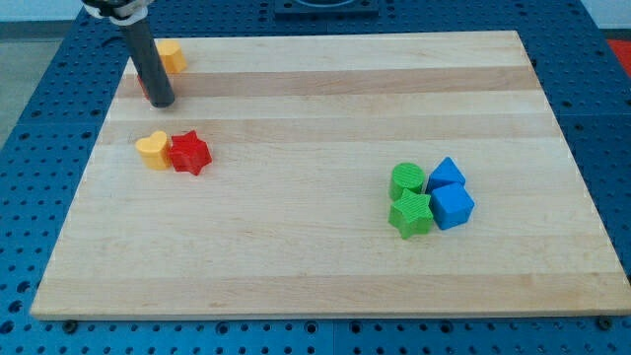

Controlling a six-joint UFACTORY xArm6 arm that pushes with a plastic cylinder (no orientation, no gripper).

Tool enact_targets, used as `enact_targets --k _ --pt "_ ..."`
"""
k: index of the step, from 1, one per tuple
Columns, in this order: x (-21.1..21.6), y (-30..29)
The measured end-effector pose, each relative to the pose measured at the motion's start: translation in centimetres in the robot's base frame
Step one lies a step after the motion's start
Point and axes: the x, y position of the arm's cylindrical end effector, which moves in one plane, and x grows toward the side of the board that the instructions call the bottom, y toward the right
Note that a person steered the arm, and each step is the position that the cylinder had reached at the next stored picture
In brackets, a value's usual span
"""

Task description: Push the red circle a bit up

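Observation:
My rod comes down at the view's top left, and my tip (pixel 162 103) rests on the board. The red circle (pixel 143 89) shows only as a thin red sliver at the rod's left edge, and the rod hides the rest. My tip is right against it, on its lower right side. A yellow block (pixel 174 55) sits just above and to the right of the rod, near the board's top edge.
A yellow heart (pixel 152 150) touches a red star (pixel 189 154) below my tip. At the view's right, a green circle (pixel 407 179), a green star (pixel 411 214) and two blue blocks (pixel 446 174) (pixel 454 207) are clustered. The wooden board (pixel 315 266) lies on a blue pegboard.

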Motion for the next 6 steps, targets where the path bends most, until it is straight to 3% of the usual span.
enact_targets --k 2,5,6 --pt "3.8 -0.1" --pt "-3.0 0.5" --pt "-0.9 0.5"
